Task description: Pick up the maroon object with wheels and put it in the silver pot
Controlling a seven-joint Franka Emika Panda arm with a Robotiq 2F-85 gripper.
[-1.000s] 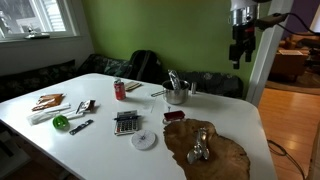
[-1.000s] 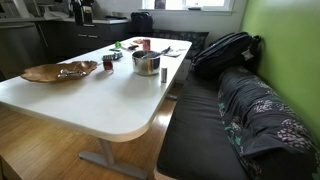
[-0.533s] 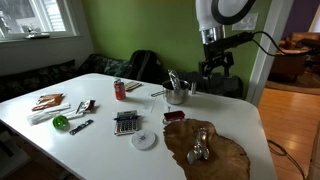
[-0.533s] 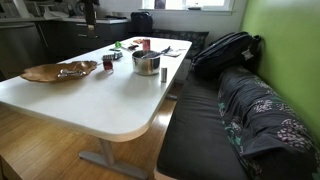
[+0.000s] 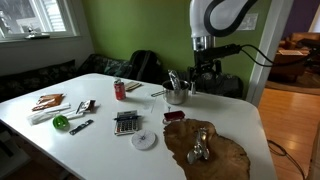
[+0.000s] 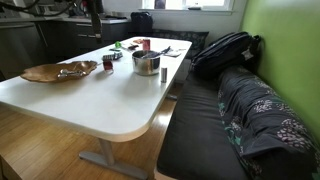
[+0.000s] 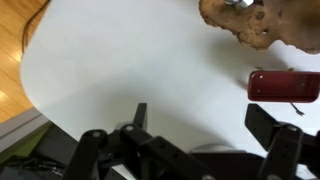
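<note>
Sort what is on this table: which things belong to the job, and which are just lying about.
Job in hand:
maroon object with wheels
silver pot
gripper, open

Lying about:
red can
calculator
white disc
wooden slab
green object

Soft daylight enters through the window [image 5: 40, 15]; wrist view seems slightly blurred.

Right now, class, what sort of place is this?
Probably a home dining nook: a white rounded table, a dark cushioned bench along a green wall, and hardwood flooring beside it.
</note>
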